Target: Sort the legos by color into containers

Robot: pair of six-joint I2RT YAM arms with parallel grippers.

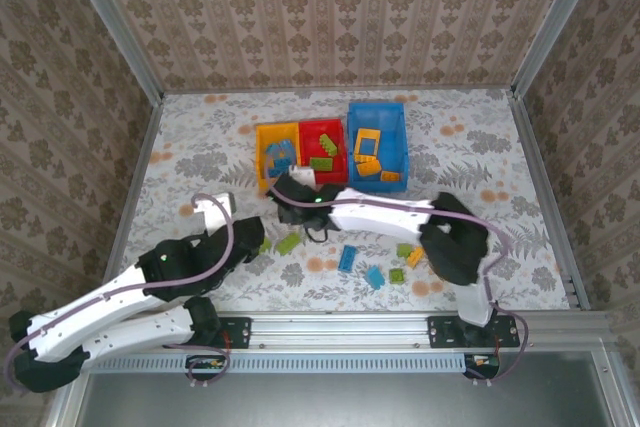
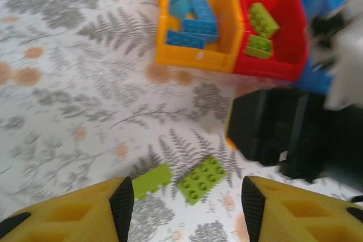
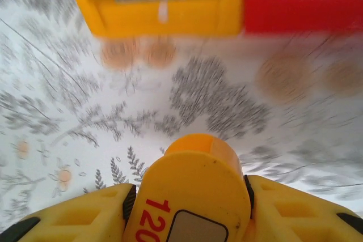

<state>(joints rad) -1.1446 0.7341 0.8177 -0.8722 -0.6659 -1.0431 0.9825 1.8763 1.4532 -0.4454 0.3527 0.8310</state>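
My right gripper [image 3: 190,196] is shut on a rounded orange-yellow lego [image 3: 195,179] with red print, just in front of the yellow bin [image 3: 164,24] and the red bin [image 3: 300,9]. From above, this gripper [image 1: 290,197] sits near the yellow bin [image 1: 277,175]. My left gripper [image 2: 184,196] stands open above two light green legos on the table, a flat one [image 2: 202,179] and a long one [image 2: 151,179]. The yellow bin [image 2: 195,60] holds blue legos [image 2: 193,24]; the red bin [image 2: 266,66] holds green ones [image 2: 262,20]. The blue bin [image 1: 378,107] holds orange pieces.
Loose legos lie near the front of the table: blue ones [image 1: 347,258], green ones [image 1: 397,275] and an orange one [image 1: 414,257]. The right arm's black body [image 2: 289,134] sits close to the right of my left gripper. Metal frame rails border the table.
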